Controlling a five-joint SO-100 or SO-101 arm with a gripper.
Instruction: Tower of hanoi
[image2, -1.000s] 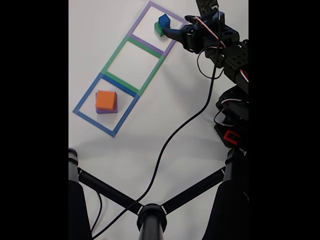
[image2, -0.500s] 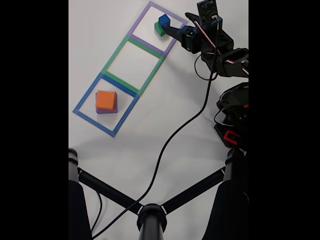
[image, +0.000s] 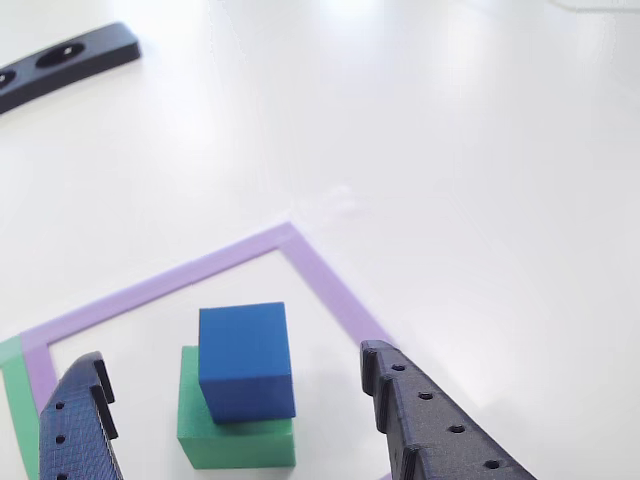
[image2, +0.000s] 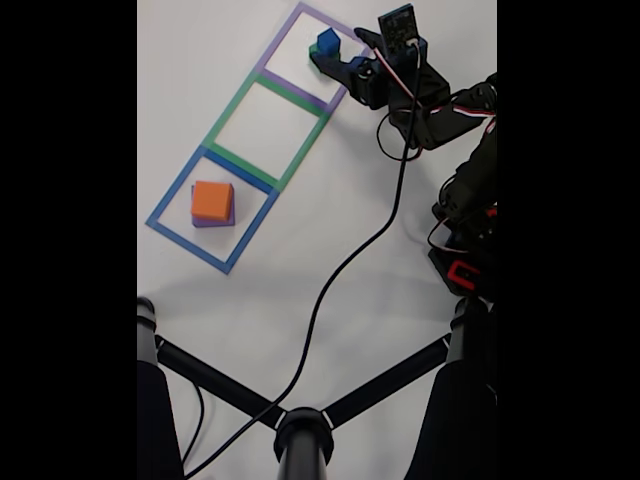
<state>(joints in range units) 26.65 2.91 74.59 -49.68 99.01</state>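
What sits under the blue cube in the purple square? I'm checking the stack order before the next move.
A green block lies under the blue cube, wider than it and showing at the left and front. The part of its top beneath the cube is covered.

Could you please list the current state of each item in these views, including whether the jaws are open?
gripper: jaws open, one either side of the stack, holding nothing.
blue cube: sitting on the green block, inside the purple square.
green block: resting on the table, blue cube on top.
orange cube: stacked on the purple block.
purple block: in the blue square, under the orange cube.
green square: unoccupied.
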